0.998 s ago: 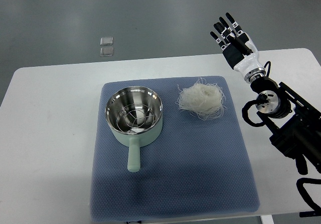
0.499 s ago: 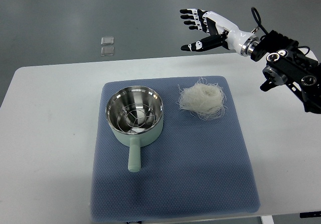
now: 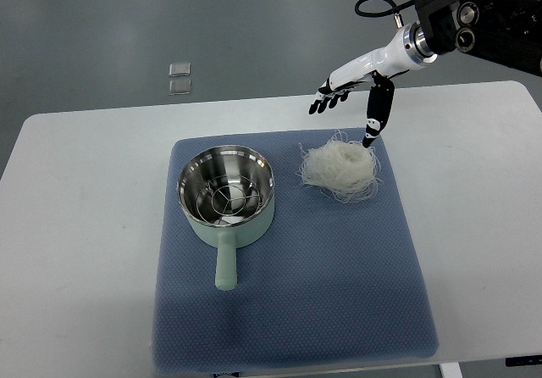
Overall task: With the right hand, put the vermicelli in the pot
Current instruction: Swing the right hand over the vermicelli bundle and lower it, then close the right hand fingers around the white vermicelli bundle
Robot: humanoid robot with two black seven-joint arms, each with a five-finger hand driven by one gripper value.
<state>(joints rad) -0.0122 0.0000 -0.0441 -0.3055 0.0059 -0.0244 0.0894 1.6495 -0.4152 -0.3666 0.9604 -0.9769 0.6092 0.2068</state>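
This looks like a robot test room or lab, not a home kitchen. A plain white surface point(image 3: 85, 225) stands on a bare grey floor point(image 3: 169, 22), with a blue mat point(image 3: 296, 293) laid on it as a staged work area. On the floor at the far side lie two small clear squares point(image 3: 179, 78), and a robot arm point(image 3: 474, 22) with exposed cabling reaches in from the right.

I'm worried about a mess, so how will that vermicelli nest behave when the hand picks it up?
The vermicelli looks like a loose, airy nest, so probably very light. Thin strands stick out at its edges, so bits may snap or shed onto the blue mat. The open right hand may snag strands.
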